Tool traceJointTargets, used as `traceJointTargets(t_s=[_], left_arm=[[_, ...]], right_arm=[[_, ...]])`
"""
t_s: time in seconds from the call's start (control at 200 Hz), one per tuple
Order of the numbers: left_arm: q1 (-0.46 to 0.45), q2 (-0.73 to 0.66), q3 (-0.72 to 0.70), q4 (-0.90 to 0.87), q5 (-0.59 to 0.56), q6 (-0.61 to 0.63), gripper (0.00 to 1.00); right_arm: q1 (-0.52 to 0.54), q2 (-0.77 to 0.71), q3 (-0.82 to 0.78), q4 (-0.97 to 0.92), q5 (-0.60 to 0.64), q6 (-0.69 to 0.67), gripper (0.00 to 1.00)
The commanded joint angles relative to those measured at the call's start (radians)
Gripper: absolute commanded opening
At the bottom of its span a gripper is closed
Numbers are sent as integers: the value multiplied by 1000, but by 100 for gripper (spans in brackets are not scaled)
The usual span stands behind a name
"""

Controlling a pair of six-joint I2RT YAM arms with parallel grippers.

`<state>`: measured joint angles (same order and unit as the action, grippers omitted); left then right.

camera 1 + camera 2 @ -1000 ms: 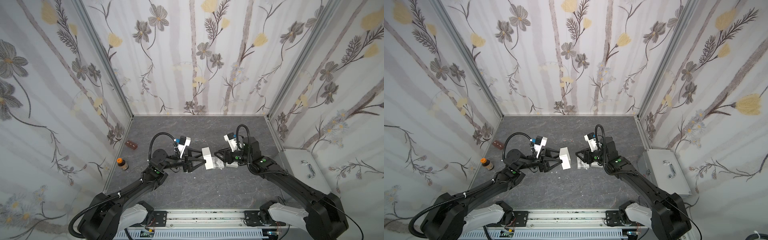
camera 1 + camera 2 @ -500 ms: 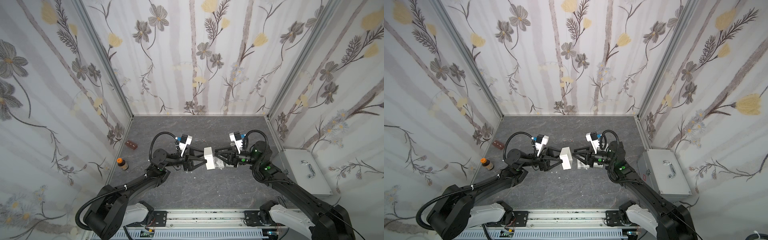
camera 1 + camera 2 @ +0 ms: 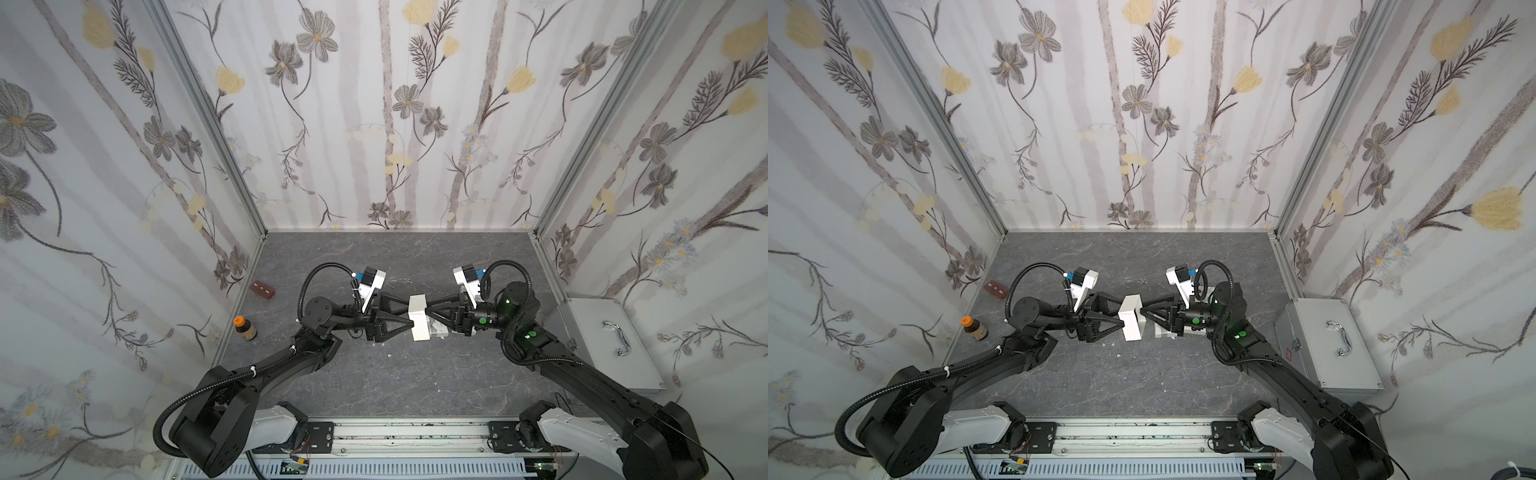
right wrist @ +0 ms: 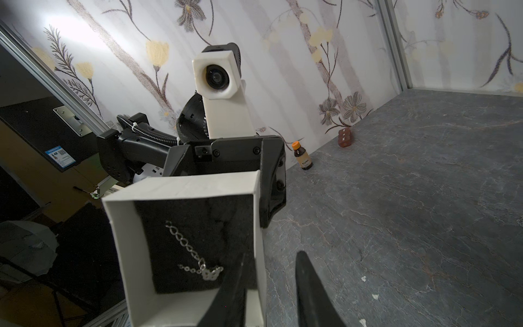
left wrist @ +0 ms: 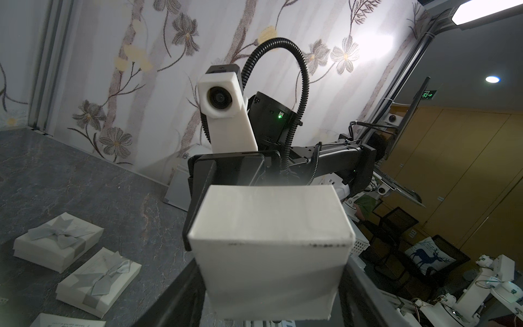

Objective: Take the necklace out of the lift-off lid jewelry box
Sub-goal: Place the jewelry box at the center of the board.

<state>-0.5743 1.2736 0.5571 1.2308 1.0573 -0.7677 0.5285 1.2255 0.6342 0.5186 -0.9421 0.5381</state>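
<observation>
The jewelry box (image 4: 124,226) is clamped between the left gripper (image 3: 405,318) fingers, its open face toward the right gripper (image 4: 271,254). The right fingers (image 4: 308,286) stand narrowly apart, empty, straddling one box wall. The necklace (image 4: 195,260) lies just beyond the inner fingertip. Bring both fingers inside before pinching the chain.

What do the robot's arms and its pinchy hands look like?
The left arm and right arm are chunky black tubes on white bases. A black ribbed cable loops over each wrist, next to a white camera block. The left gripper and right gripper have black, pointy, triangle-shaped fingers. Small green lights glow on the right arm.
</observation>
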Motion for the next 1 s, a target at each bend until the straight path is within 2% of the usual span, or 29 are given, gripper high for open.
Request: traceJointTargets(t_s=[0.0,0.1,0.22,0.345,0.425,0.505,0.58,0.67,0.774,0.994], left_arm=[[0,20,5,58,20,-26,60],[-1,34,4,67,23,-31,63],[3,49,2,61,8,-23,72],[29,23,-7,-28,-67,21,79],[53,-44,-27,-174,-155,102,82],[63,-137,-25,-435,-284,247,84],[63,-220,10,-737,-453,402,85],[62,-282,36,-967,-669,511,85],[64,-323,37,-1082,-841,554,85],[64,-355,-6,-1117,-887,567,84]], right_arm=[[5,5,9,37,-11,-5,20],[8,5,10,24,-9,-12,14],[9,-7,14,-23,16,-33,4],[8,-30,47,-211,155,-119,0],[11,-35,82,-379,312,-183,0],[26,-23,104,-516,464,-228,0],[63,10,159,-616,585,-249,0],[107,76,185,-687,675,-231,0],[148,176,208,-720,728,-179,0],[240,420,291,-768,853,-94,0]])
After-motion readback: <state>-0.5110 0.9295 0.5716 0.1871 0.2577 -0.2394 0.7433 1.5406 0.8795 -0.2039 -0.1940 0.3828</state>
